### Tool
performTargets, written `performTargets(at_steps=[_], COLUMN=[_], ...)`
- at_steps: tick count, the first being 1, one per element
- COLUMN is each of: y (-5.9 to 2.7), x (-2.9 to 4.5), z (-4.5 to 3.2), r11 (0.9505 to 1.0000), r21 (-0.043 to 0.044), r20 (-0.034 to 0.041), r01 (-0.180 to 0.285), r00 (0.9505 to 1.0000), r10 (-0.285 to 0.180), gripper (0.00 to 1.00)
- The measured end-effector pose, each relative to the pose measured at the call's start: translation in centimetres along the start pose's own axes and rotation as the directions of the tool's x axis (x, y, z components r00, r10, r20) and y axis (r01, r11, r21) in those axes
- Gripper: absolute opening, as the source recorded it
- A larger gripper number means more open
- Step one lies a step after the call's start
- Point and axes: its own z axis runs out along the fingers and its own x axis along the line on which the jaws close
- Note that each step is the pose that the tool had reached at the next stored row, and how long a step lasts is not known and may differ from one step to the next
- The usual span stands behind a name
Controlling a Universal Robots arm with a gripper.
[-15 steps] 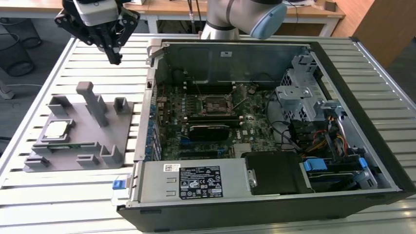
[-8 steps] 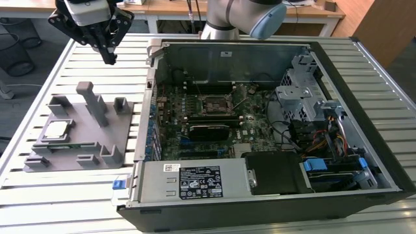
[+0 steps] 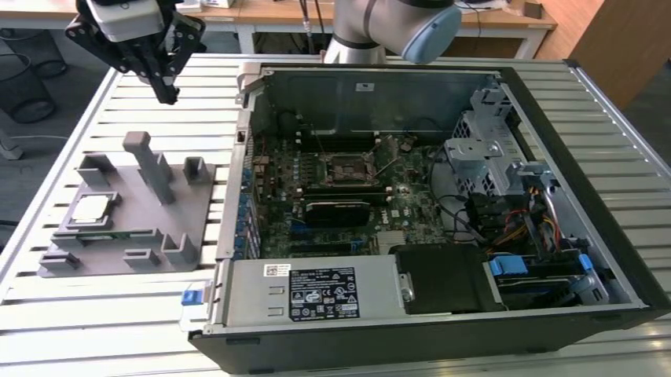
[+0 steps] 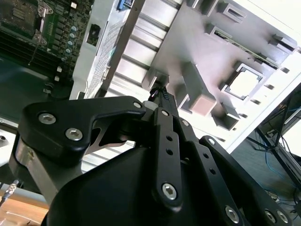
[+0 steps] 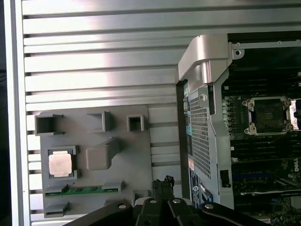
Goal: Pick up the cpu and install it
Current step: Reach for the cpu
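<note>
At the exterior view's left, on the ribbed aluminium table (image 3: 105, 314), lies the matt grey plastic fixture plate (image 3: 131, 214) with blocky upright posts. The cpu (image 3: 89, 208), a flat square with a shiny metal top, sits in a square recess of that plate. My gripper (image 3: 166, 96) hangs above, apart from the cpu, its black fingers clenched together and empty. Further right stands the open black computer case (image 3: 367, 98), with a square metal-framed socket (image 3: 346, 166) on its green board.

The cpu (image 3: 90, 206), a small flat square chip with a shiny silver-grey top, lies flat, face up, in a square recess of the grey fixture plate (image 3: 131, 221), untouched.
</note>
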Motion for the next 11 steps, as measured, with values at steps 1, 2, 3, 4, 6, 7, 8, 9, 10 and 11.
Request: performTargets(at_steps=[1,2,3,4,6,7,8,9,10,11], y=[-0.01,-0.03,-0.04,-0.06,-0.08,-0.09,-0.10,-0.12,-0.13,-0.14], x=[0.19,0.35,0.55,0.73,1.06,1.22,1.37,1.54,1.70,1.85], z=[0.00,-0.01,-0.01,-0.02,-0.02,-0.03,-0.03,-0.03,-0.04,-0.04], r11=[1.0000,1.0000,1.0000,1.0000,1.0000,1.0000,1.0000,1.0000,1.0000,1.0000], r21=[0.0000,0.0000,0.0000,0.0000,0.0000,0.0001,0.0000,0.0000,0.0001,0.0000], r20=[0.0000,0.0000,0.0000,0.0000,0.0001,-0.0001,0.0000,0.0000,-0.0001,0.0000], r01=[0.000,0.000,0.000,0.000,0.000,0.000,0.000,0.000,0.000,0.000], r00=[1.0000,1.0000,1.0000,1.0000,1.0000,1.0000,1.0000,1.0000,1.0000,1.0000], r10=[0.000,0.000,0.000,0.000,0.000,0.000,0.000,0.000,0.000,0.000], gripper=[0.11,0.11,0.11,0.11,0.11,0.11,0.11,0.11,0.11,0.11])
